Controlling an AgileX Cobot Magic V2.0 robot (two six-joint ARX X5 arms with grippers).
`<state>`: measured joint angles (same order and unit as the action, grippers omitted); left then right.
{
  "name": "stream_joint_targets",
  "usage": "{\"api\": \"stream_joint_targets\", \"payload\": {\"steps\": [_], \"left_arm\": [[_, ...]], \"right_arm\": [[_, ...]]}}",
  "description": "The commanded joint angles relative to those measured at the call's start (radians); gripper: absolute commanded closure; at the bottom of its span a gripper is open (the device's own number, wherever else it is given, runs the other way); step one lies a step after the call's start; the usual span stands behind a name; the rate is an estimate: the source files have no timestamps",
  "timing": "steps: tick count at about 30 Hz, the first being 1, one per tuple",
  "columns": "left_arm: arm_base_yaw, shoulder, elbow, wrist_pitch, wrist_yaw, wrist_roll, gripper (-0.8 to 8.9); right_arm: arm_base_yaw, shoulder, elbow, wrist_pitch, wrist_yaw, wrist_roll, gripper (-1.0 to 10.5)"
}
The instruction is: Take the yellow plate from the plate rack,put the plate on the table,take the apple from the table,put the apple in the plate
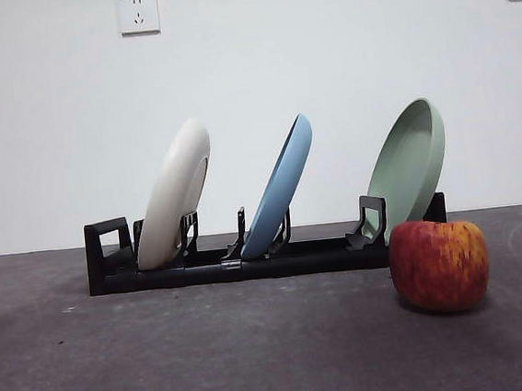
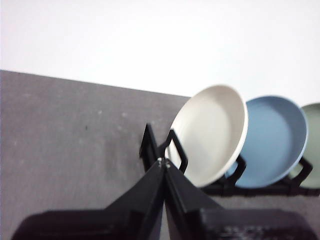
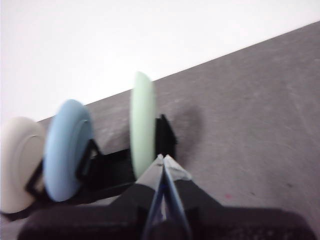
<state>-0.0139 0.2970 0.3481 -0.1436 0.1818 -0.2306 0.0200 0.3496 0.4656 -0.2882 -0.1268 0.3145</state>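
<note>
Yellow plate (image 1: 176, 196) sits tilted in rack (image 1: 240, 262) leftmost slot, blue (image 1: 282, 189) and green (image 1: 409, 165) plates to its right, apple (image 1: 439, 264) on table (image 1: 165, 353) near rack's right end; left gripper (image 2: 164, 164) and right gripper (image 3: 163, 159) both pinched closed, empty.

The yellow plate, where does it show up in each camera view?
Front view: yellow plate leans in the leftmost slot of the plate rack.
Left wrist view: nearest plate, just beyond the shut jaws.
Right wrist view: farthest plate, at the frame edge.
Shared landmark: the blue plate beside it.
</note>
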Motion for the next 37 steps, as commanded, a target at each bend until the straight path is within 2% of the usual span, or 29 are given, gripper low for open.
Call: {"api": "stream_joint_targets", "payload": {"steps": [1, 5, 12, 15, 17, 18, 20, 21, 28, 37], "left_arm": [[0.003, 0.093, 0.081, 0.006, 0.016, -0.005, 8.21], [0.003, 0.252, 0.211, -0.015, 0.1, -0.005, 8.21], [0.0, 0.52, 0.377, -0.021, 0.37, -0.007, 8.21], [-0.013, 0.624, 0.445, -0.047, 0.429, -0.014, 8.16], [-0.031, 0.686, 0.491, -0.072, 0.423, -0.013, 7.91], [-0.043, 0.717, 0.514, -0.077, 0.42, -0.013, 7.32], [-0.066, 0.768, 0.557, -0.084, 0.418, -0.013, 6.17], [-0.08, 0.798, 0.583, -0.088, 0.412, -0.013, 5.93], [-0.185, 0.999, 0.8, -0.167, 0.327, 0.005, 5.93], [-0.3, 1.3, 1.087, -0.32, 0.146, 0.105, 5.93]], "right_arm": [[0.002, 0.092, 0.084, -0.021, -0.058, -0.026, 9.6], [0.002, 0.236, 0.211, -0.095, -0.166, -0.045, 9.6], [0.002, 0.444, 0.357, -0.175, -0.378, -0.127, 9.4], [0.002, 0.503, 0.386, -0.177, -0.428, -0.13, 9.1], [0.009, 0.531, 0.398, -0.177, -0.424, -0.13, 7.9], [0.014, 0.542, 0.402, -0.177, -0.424, -0.13, 7.2], [0.023, 0.559, 0.405, -0.177, -0.423, -0.13, 6.5], [0.026, 0.565, 0.405, -0.178, -0.423, -0.13, 6.5], [0.03, 0.575, 0.405, -0.176, -0.422, -0.13, 6.6], [0.03, 0.575, 0.405, -0.176, -0.417, -0.13, 6.6]]}}
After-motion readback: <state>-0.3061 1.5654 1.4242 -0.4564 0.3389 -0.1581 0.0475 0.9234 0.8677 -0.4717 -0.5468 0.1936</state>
